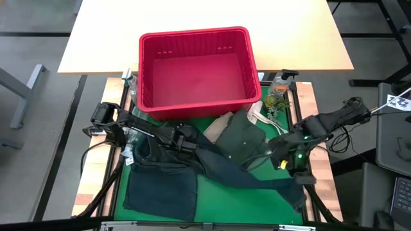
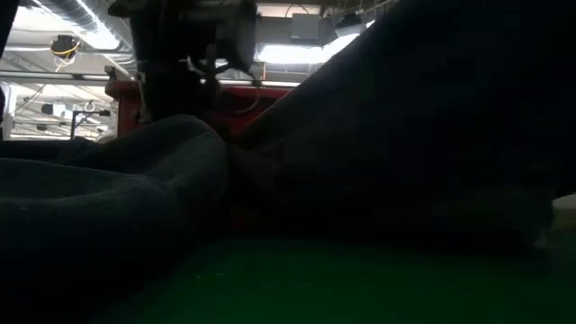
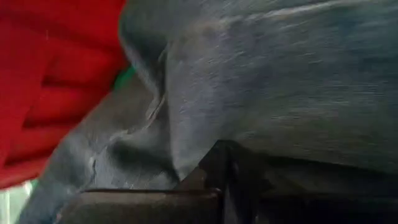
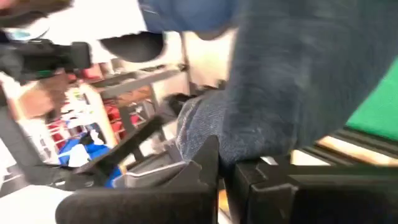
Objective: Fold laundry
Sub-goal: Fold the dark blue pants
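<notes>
Both grippers pinch the jeans point(image 1: 212, 168): left gripper point(image 1: 186, 140) at the waist, right gripper point(image 1: 290, 160) near a leg end, jaws clamped. Jeans lie across the green mat point(image 1: 225, 199) before the basket point(image 1: 196, 67). Looks like the spreading step; next needs both arms pulling apart to flatten the denim.

Both arms, left point(image 1: 138, 127) and right point(image 1: 327, 122), are dark, jointed links with black cables trailing off. A green light glows near the right wrist. The fingers point(image 4: 186, 180) are flat, dark, angular blocks.
</notes>
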You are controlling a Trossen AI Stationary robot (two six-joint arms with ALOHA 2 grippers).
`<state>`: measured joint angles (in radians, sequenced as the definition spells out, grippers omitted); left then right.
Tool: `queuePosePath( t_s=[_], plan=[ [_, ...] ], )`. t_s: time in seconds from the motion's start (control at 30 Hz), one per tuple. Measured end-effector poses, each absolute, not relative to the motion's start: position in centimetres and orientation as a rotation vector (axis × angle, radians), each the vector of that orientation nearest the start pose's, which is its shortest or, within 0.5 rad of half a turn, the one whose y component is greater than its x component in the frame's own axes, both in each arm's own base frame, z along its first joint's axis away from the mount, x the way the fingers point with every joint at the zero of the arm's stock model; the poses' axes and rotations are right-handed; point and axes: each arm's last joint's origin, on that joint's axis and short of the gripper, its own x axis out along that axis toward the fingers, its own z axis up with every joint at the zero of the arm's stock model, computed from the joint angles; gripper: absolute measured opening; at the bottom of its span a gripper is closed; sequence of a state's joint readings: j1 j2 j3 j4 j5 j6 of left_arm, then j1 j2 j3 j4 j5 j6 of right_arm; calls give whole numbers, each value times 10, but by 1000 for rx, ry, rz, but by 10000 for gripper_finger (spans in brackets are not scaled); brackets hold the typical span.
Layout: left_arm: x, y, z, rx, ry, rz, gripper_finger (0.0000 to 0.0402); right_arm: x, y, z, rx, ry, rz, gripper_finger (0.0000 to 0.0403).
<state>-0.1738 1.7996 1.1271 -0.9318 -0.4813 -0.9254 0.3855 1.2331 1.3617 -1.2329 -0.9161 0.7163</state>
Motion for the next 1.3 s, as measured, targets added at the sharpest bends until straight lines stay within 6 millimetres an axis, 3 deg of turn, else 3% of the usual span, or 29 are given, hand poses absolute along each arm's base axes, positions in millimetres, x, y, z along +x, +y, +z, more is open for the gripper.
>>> queuePosePath(
  t_s=[0.13, 0.27, 0.53, 0.63, 0.97, 1.3],
  plan=[
    [313, -43, 173, -188, 1220, 821, 4, 181, 97, 396, 828, 1412, 733, 11],
    [324, -48, 188, -156, 1183, 765, 4, 180, 95, 399, 786, 1371, 635, 4],
    [348, -70, 238, -73, 1062, 599, 4, 165, 89, 389, 918, 1636, 359, 3],
    [352, -78, 251, -70, 1025, 562, 4, 158, 95, 389, 963, 1705, 292, 3],
    [361, -100, 255, -80, 942, 385, 11, 133, 127, 390, 993, 1913, 168, 2],
    [380, -103, 260, 7, 736, 262, 101, 126, 151, 391, 901, 1770, 181, 3]
  ],
)
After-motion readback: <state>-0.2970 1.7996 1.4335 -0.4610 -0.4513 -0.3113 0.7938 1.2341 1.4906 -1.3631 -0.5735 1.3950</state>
